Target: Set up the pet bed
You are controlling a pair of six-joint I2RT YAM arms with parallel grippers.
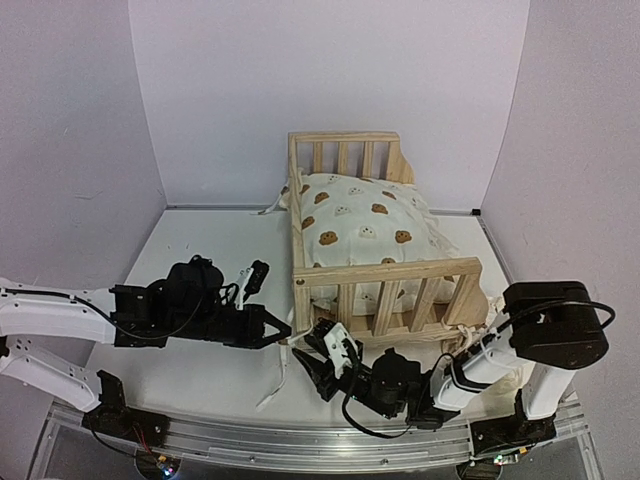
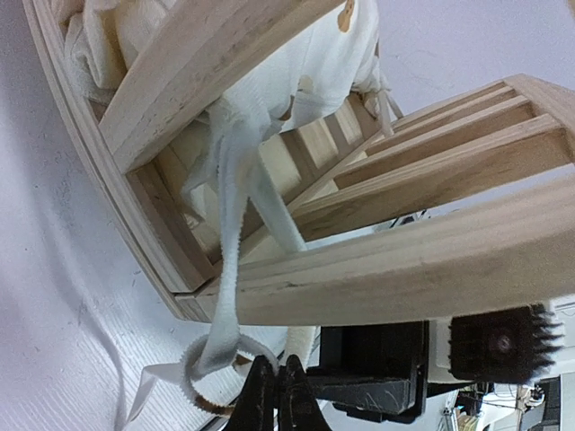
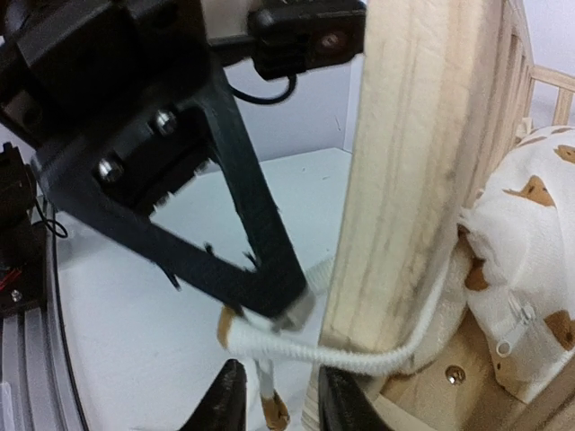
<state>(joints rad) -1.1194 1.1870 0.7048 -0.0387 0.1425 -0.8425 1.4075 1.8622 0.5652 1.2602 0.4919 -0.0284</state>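
The pet bed [image 1: 385, 270], a pale pine frame with slatted rails, stands mid-table with a cream bear-print cushion [image 1: 365, 220] lying in it. A white tie [image 2: 226, 215] from the cushion runs down around the bed's near-left corner post [image 3: 413, 162]. My left gripper [image 1: 283, 333] is just left of that corner, shut on a loop of the tie [image 2: 211, 359]. My right gripper [image 1: 312, 360] sits below the same corner, open. In the right wrist view the tie [image 3: 305, 346] crosses above its spread fingers [image 3: 225, 400], and the left gripper's tip [image 3: 287, 305] pinches it.
The two grippers are close together at the bed's front-left corner. A loose end of the tie [image 1: 272, 388] trails on the white table [image 1: 200, 250]. Walls close in the table at the back and both sides.
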